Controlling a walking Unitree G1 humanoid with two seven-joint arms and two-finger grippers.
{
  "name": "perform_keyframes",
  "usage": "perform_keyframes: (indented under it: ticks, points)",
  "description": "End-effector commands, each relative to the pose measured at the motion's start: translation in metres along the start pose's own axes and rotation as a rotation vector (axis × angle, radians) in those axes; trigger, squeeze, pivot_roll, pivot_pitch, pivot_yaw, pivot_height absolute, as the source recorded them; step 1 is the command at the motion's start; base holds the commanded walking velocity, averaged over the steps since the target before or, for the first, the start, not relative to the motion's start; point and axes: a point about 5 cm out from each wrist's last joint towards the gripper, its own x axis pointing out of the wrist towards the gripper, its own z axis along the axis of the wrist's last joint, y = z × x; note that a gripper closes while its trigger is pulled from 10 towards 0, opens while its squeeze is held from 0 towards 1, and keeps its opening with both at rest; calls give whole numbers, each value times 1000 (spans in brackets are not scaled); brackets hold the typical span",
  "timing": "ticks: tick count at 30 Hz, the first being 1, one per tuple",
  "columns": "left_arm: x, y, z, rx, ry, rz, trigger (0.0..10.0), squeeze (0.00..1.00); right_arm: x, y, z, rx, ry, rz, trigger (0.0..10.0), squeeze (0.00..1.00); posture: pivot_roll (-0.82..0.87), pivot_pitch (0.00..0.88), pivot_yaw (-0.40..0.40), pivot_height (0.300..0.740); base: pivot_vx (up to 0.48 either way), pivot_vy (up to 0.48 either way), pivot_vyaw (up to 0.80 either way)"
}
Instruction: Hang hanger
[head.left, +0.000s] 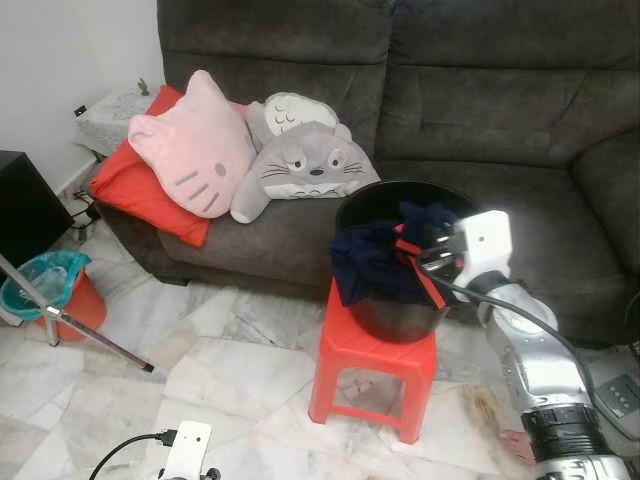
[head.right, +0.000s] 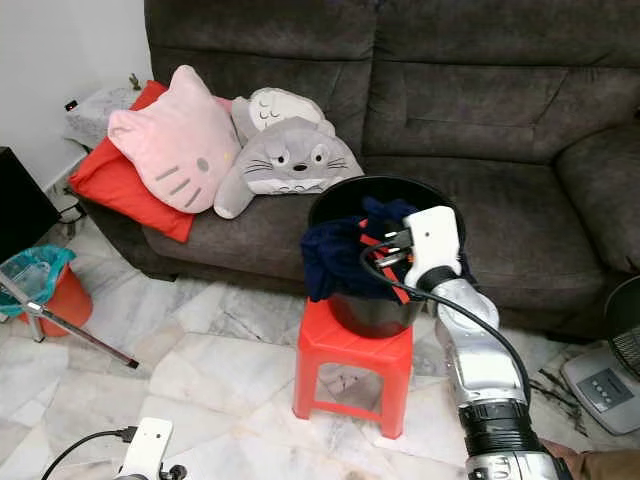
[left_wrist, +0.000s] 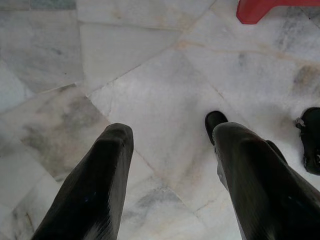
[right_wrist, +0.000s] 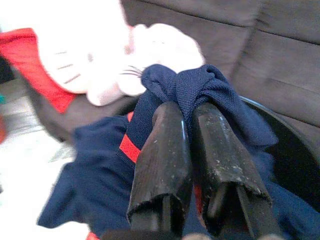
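Note:
A navy garment with red trim hangs half out of a black bucket that stands on a red plastic stool in front of the sofa. My right gripper is at the bucket's near right rim, shut on a bunched fold of the navy garment. In the eye views it sits just left of the white wrist block. My left gripper hangs low at my left side, open, with nothing between its fingers, over the marble floor.
A dark sofa carries a pink cat cushion, a grey plush and a red cushion. A slanted metal pole and an orange bin with a teal bag stand at the left. A fan base sits at the right.

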Motion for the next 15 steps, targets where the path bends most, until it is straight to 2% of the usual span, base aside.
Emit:
perform_keyframes:
  ticks: [1,5,9,13,15]
  points:
    - [-1,5,-3,9,14,11,10000,0,5,5,7,-20,-21,46,0,0,-213,0,75,740,0,0,0]
    - [-1,5,-3,10,14,10,10000,0,10,3,6,-48,-6,58,0,0,-214,0,79,740,0,0,0]
    - [-1,5,-3,11,14,10,10000,0,27,-5,14,-123,1,95,0,0,-213,0,78,740,0,0,0]
    - [-1,5,-3,10,14,10,10000,0,33,-6,14,-149,17,97,0,0,-210,0,79,740,0,0,0]
    - [-1,5,-3,11,14,10,10000,0,39,-9,13,-196,41,90,0,0,-206,0,81,740,0,0,0]
